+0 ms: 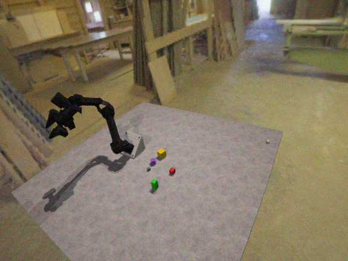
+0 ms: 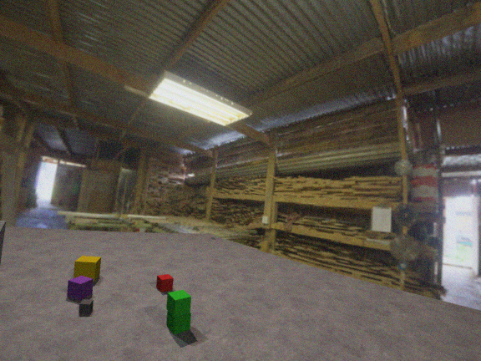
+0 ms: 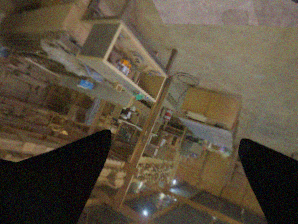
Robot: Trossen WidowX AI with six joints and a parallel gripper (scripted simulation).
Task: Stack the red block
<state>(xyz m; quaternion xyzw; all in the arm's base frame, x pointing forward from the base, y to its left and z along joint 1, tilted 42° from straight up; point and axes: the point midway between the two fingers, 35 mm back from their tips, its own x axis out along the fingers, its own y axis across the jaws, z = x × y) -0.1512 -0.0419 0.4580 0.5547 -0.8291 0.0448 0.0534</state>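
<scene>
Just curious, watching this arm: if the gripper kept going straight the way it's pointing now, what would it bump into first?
Probably none of the blocks. The gripper, open and empty, points off the mat's edge, away from the red block. Its wrist view shows only distant floor and shelving.

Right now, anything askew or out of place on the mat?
The black open gripper hangs off the grey mat's edge, aimed away from the blocks. The two-cube green tower stands straight; the small red block sits apart, behind it.
</scene>
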